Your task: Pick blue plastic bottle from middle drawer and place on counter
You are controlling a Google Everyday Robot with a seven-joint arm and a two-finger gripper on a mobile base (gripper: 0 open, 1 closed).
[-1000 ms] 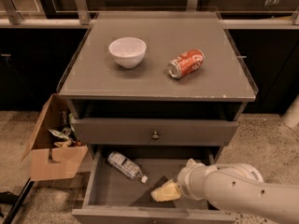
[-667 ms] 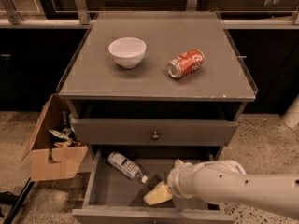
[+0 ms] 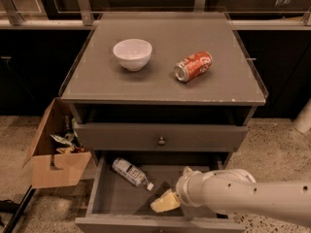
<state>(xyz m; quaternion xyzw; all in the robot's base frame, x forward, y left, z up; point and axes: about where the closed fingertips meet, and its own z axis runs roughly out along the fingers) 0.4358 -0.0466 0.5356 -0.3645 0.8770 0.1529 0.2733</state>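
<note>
The blue plastic bottle (image 3: 129, 172) lies on its side on the floor of the open middle drawer (image 3: 116, 198), toward its back left, cap pointing right and forward. My gripper (image 3: 164, 201) reaches into the drawer from the right on a white arm (image 3: 243, 194). It hangs low over the drawer floor, right of and in front of the bottle, and does not touch it. The counter (image 3: 165, 81) above carries a white bowl (image 3: 132, 53) and a red soda can (image 3: 193, 65) lying on its side.
A closed drawer front with a round knob (image 3: 161, 141) sits just above the open drawer. An open cardboard box (image 3: 53, 152) with rubbish stands on the floor to the left. A white object (image 3: 303, 118) stands at the right edge.
My arm and gripper have moved left inside the drawer, closer to the bottle. The bottle, can and bowl have not moved.
</note>
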